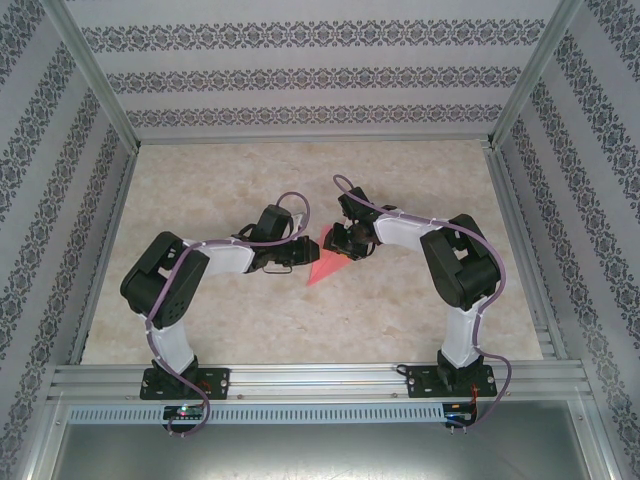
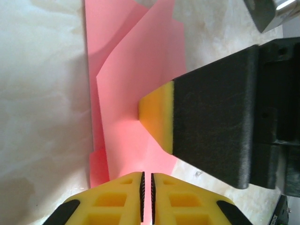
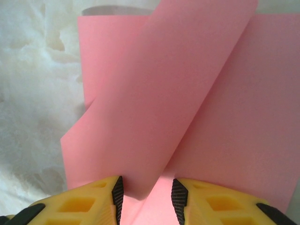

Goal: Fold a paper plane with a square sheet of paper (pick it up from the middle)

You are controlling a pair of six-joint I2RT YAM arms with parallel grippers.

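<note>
The salmon-pink sheet of paper (image 1: 322,264) lies partly folded at the table's middle, a pointed shape between the two grippers. In the left wrist view the paper (image 2: 131,84) shows layered flaps with straight creases. My left gripper (image 2: 146,174) is slightly open over its near edge, and pink shows in the thin slit between the pads. One yellow-padded finger (image 2: 157,117) of the right gripper rests on the paper from the right. In the right wrist view a raised flap of paper (image 3: 178,93) curls up between the open jaws of my right gripper (image 3: 145,185). From above, the left gripper (image 1: 303,252) and the right gripper (image 1: 342,243) meet over the sheet.
The table (image 1: 300,180) is beige marble-patterned, walled in by patterned panels and aluminium rails (image 1: 320,375) along the near edge. Both arms bend inward toward the centre.
</note>
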